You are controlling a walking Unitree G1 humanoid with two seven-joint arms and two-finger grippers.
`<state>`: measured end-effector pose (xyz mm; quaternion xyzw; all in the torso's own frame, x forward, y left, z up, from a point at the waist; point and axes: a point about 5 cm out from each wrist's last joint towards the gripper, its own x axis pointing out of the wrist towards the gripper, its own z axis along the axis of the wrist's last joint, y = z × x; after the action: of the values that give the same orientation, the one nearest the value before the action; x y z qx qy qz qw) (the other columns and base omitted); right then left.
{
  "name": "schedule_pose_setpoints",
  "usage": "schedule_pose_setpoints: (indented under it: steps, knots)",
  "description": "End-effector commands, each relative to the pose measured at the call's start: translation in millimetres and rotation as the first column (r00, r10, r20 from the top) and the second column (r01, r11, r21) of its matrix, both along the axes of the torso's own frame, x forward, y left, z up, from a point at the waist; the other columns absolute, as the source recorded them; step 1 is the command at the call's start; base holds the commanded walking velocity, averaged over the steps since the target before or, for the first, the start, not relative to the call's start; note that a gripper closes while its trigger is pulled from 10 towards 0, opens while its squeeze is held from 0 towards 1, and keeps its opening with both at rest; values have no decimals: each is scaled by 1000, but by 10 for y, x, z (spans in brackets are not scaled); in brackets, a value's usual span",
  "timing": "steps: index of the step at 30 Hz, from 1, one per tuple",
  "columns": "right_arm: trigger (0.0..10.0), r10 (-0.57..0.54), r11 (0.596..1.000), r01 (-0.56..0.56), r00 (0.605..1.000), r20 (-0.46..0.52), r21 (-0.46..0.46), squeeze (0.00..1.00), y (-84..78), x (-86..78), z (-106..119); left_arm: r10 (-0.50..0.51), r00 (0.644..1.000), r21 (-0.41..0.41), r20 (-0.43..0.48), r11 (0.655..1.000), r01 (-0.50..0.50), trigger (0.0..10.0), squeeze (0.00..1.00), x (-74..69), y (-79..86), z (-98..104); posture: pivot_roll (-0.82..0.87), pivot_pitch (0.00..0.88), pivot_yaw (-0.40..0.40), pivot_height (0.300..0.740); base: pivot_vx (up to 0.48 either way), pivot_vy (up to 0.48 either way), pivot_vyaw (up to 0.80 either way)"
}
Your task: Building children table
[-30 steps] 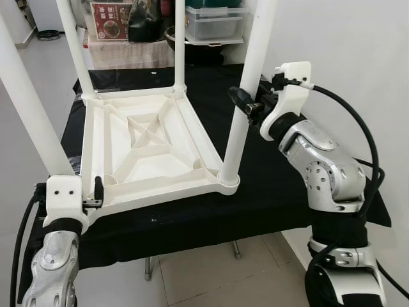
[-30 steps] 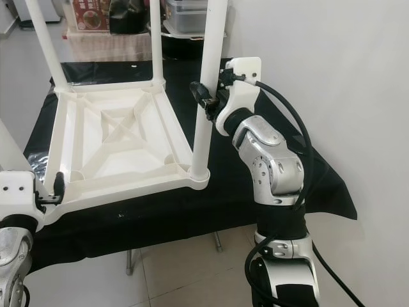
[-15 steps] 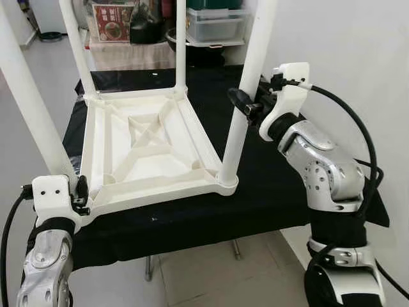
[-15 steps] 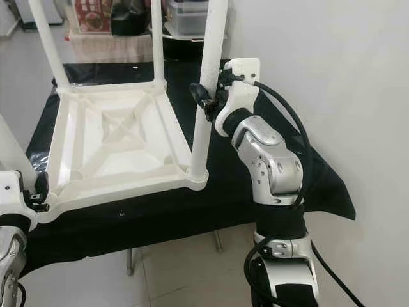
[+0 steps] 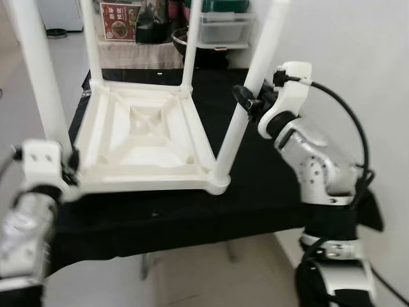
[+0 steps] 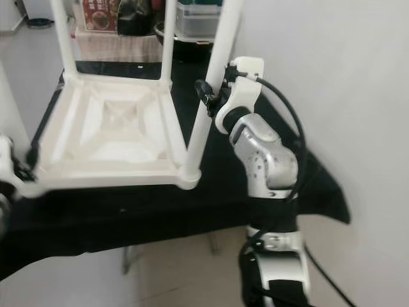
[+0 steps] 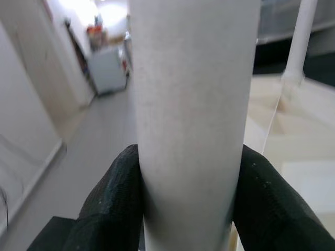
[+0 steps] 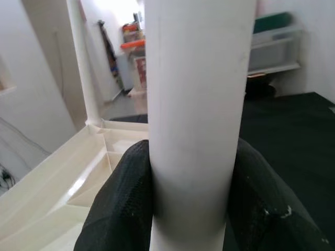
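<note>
A white plastic children's table [image 5: 147, 137] lies upside down on a black-covered work table [image 5: 255, 192], its legs pointing up. My right gripper [image 5: 246, 102] is shut on the near right leg [image 5: 255, 70] about halfway up; both black fingers [image 8: 123, 209] press the white tube [image 8: 196, 94]. My left gripper [image 5: 69, 165] is shut on the near left leg [image 5: 41, 70] low down near its base, and its fingers [image 7: 112, 204] wrap the tube [image 7: 191, 104]. Two far legs [image 5: 190, 45] stand at the back corners.
A white wall [image 5: 358, 38] runs close along the right side. Behind the work table stand a clear plastic box [image 5: 223, 25] and a red-labelled carton [image 5: 118, 13]. Tiled floor [image 5: 204, 275] lies below the table's front edge.
My left gripper has shut on the base of the near left leg and lifted that corner of the table. The right gripper keeps its hold. The view has shifted and blurred.
</note>
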<state>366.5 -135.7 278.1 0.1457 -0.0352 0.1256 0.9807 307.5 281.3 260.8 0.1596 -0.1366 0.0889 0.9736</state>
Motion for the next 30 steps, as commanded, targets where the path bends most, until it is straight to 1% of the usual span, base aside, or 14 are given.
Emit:
schedule_pose_setpoints:
  steps: [1,2,5,6,8,10,13,15,21,22,23,24,29,30]
  knots:
    - [10000,-89,996,85,920,-381,-27,0,-44,53,-874,-115,946,145,302,987,73,10000,0,-98,-105,920,48,90,-64,740,0,0,0]
    - [10000,-96,995,102,905,-414,-7,0,-9,52,-948,-161,931,197,328,975,99,10000,0,-78,-163,1125,50,89,-63,740,0,0,0]
    - [10000,-96,995,102,905,-414,-7,0,-9,52,-948,-161,931,197,328,975,99,10000,0,-78,-163,1125,50,89,-63,740,0,0,0]
    - [10000,-48,993,96,854,-518,67,0,264,-2,-1155,-289,882,293,371,938,184,10000,0,-6,-374,1582,69,91,-45,740,0,0,0]
    - [10000,-48,993,96,854,-518,67,0,264,-2,-1155,-289,882,293,371,938,184,10000,0,-6,-374,1582,69,91,-45,740,0,0,0]
    - [10000,42,986,65,790,-612,151,0,610,-95,-1318,-390,834,374,390,895,243,10000,0,28,-591,1942,73,92,-37,740,0,0,0]
    - [10000,110,978,36,748,-654,205,0,827,-159,-1378,-434,813,400,389,874,275,10000,0,59,-706,2090,76,90,-33,740,0,0,0]
    - [10000,225,960,-28,670,-707,278,0,1245,-296,-1461,-521,774,463,361,820,336,10000,0,125,-993,2302,84,88,-23,740,0,0,0]
    - [10000,195,966,8,634,-748,259,0,1422,-320,-1577,-629,723,507,285,739,444,10000,0,232,-1343,2401,99,91,-15,740,0,0,0]
    - [10000,162,968,47,634,-756,247,773,1373,-295,-1617,-658,711,510,250,713,481,10000,0,277,-1435,2362,99,93,-11,740,0,0,0]
    - [10000,162,968,47,634,-756,247,773,1373,-295,-1617,-658,711,510,250,713,481,10000,0,277,-1435,2362,99,93,-11,740,0,0,0]
    - [10000,114,967,103,640,-760,231,1000,1284,-262,-1653,-679,702,512,216,691,510,10000,0,328,-1516,2306,95,97,-10,740,0,0,0]
    - [10000,58,967,154,638,-768,201,1000,1192,-240,-1686,-692,695,514,193,675,529,10000,0,362,-1572,2260,93,98,-9,740,0,0,0]
    - [10000,-18,958,232,634,-773,168,1000,1039,-209,-1705,-704,688,521,177,659,542,10000,0,393,-1627,2220,87,99,-10,740,0,0,0]
